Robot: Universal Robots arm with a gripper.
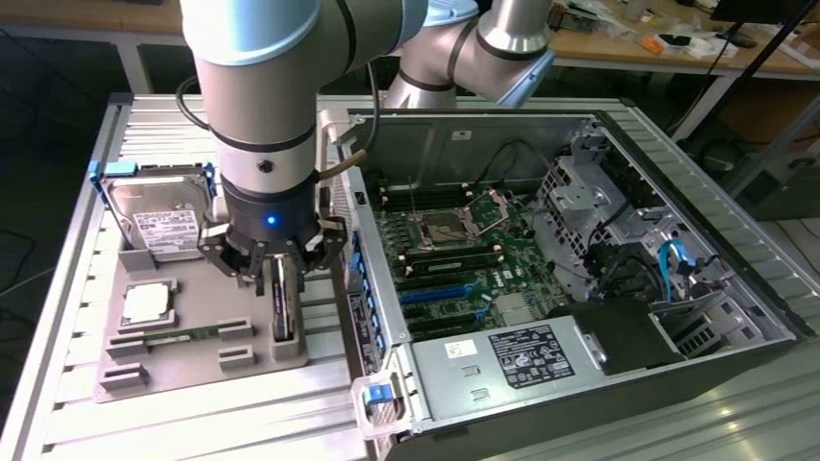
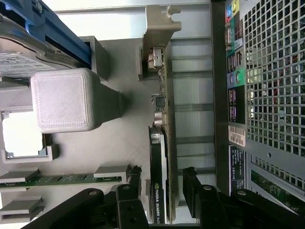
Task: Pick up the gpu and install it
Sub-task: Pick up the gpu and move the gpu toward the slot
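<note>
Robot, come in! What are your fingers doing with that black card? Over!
Fingers open, straddling the gpu. It stands on edge in the grey holder, not lifted. Computer case wall close alongside. Over.

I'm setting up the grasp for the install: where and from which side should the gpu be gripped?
Probably across its two flat faces, coming straight down. The gpu stands on edge in a slot of the tray, thin edge up, both faces exposed, its metal bracket at one end. The open gripper straddles it that way.
</note>
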